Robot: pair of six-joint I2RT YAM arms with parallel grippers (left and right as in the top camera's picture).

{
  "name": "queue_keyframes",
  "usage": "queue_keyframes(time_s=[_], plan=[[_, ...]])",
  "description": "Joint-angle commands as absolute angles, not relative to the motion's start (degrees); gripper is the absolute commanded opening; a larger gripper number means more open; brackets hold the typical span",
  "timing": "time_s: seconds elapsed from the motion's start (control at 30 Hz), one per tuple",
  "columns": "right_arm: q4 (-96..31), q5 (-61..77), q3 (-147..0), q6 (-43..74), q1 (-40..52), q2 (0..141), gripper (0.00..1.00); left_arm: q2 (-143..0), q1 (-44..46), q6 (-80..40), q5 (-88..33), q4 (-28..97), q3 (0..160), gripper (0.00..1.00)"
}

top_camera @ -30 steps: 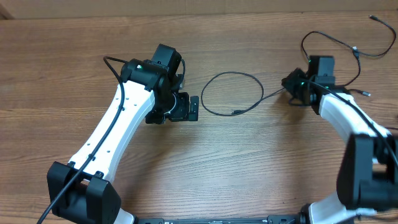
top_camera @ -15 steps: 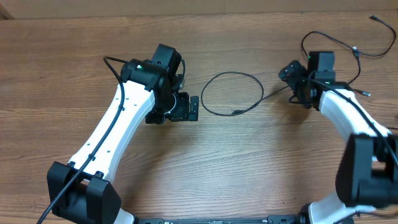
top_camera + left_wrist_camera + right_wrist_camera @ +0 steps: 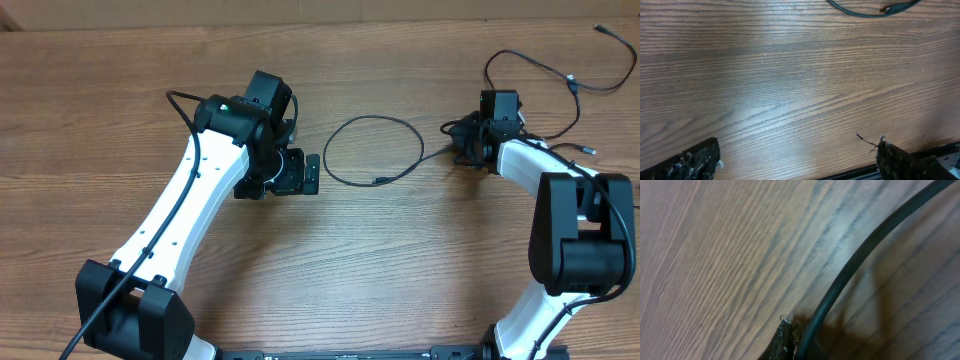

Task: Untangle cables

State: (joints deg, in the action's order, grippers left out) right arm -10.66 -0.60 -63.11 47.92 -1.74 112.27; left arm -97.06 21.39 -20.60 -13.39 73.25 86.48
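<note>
One thin black cable lies in a loop at the table's middle, and its arc shows at the top of the left wrist view. Its tail runs right to my right gripper. More thin cables curl at the far right, one with a plug end. In the right wrist view the right gripper shows as one closed tip pressed low against the cable. My left gripper is just left of the loop, open and empty, fingers wide apart.
Bare wooden tabletop all round. Another cable end lies near the far right corner. A thick black arm wire hangs by the left arm. The table's front edge shows in the left wrist view.
My right wrist has turned and shifted slightly left and down toward the cable's tail. The loop and the left arm have not moved.
</note>
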Motion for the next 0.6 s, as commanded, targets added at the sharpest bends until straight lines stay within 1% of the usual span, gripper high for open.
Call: queue_keyframes(time_s=[0.0,0.17,0.27,0.43,0.57], plan=[[-10.33,0.54,-64.93,40.53,-1.43,104.95,0.04,-96.86,21.76,-19.29,-13.08,73.19,86.43,1.0],[-8.45,9.1,-68.9,24.4,-0.97,95.53,0.04,-96.86,21.76,-19.29,-13.08,73.19,86.46,1.0],[-9.17,15.22,-69.19,16.8,0.23,92.88,0.04,-96.86,21.78,-19.29,-13.08,73.21,86.46,1.0],[-17.1,17.69,-68.23,8.23,3.57,94.52,0.04,-96.86,21.76,-19.29,-13.08,73.21,86.46,1.0],[-23.31,17.56,-67.85,4.1,5.45,98.67,0.04,-96.86,21.78,-19.29,-13.08,73.21,86.46,1.0]])
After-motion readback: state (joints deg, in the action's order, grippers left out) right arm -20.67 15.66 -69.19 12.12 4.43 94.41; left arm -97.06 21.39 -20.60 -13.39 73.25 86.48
